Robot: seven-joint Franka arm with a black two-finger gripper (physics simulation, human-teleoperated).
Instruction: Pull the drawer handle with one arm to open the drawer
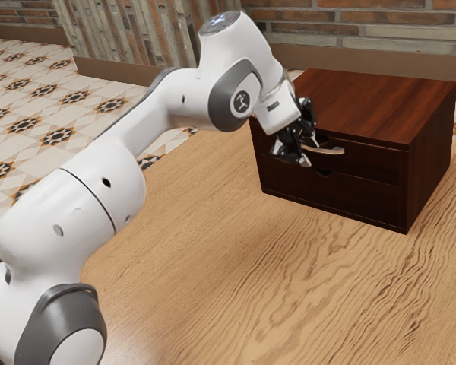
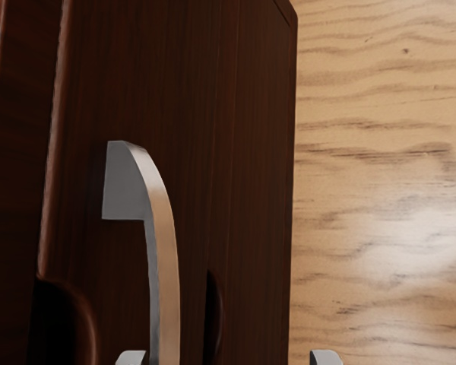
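Note:
A dark wooden cabinet (image 1: 380, 106) with two drawers stands on the table at the exterior view's right. The upper drawer (image 1: 365, 158) carries a curved silver handle (image 1: 327, 150) and its front looks flush with the cabinet. My black gripper (image 1: 304, 152) is at the near end of that handle, open. In the wrist view the handle (image 2: 158, 251) rises close in front of the hand, and one of my grey fingertips (image 2: 131, 356) sits right beside it. The other fingertip stands far off past the drawer's edge, so the handle lies between them ungripped.
The lower drawer (image 1: 342, 190) has a dark finger recess under the handle. The cabinet rests on a light wooden table (image 1: 235, 289). A patterned tile floor (image 1: 38, 99) and a brick wall lie behind.

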